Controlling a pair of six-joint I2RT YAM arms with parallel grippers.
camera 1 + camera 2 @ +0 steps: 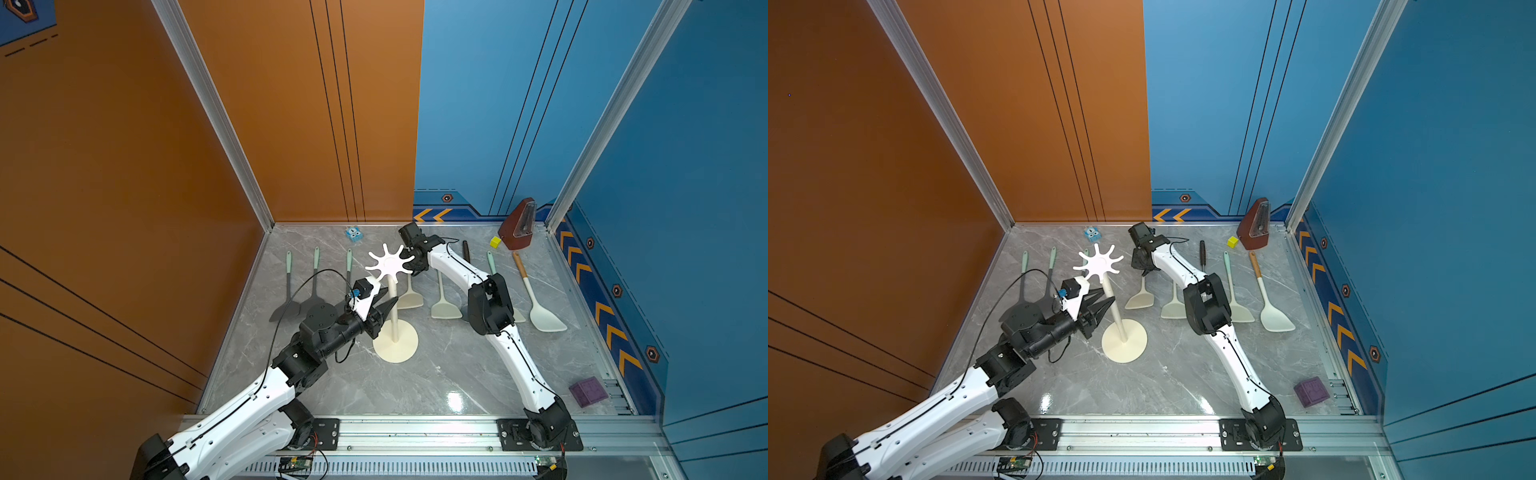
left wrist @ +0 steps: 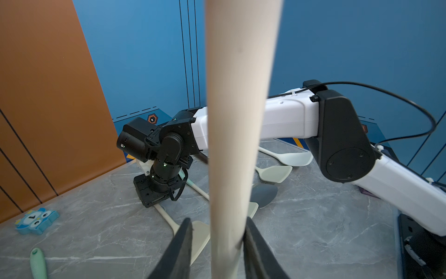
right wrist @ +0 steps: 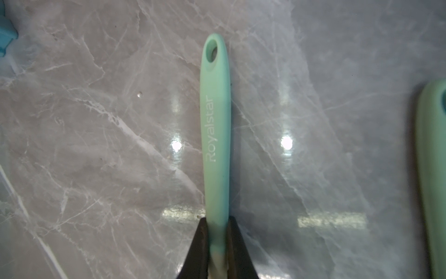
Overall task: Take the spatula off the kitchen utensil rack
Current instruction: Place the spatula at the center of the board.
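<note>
Inspecting the right gripper (image 3: 217,221), its jaws were found clamped on the mint-green handle of the spatula (image 3: 215,116), which lay clear of the hooks, low over the table (image 1: 457,374) just behind the kitchen utensil rack (image 1: 395,345). The left gripper (image 2: 218,222) straddled the rack's pole, jaws apart, one finger touching it.

Bare marble table (image 1: 436,386) lies open before the kitchen utensil rack (image 1: 395,345), while the left gripper (image 1: 390,298) straddling its pole (image 2: 231,120), the right gripper (image 3: 217,218) clamped on a spatula (image 3: 214,120) and a row of other spatulas (image 1: 446,309) crowd the far half.
</note>
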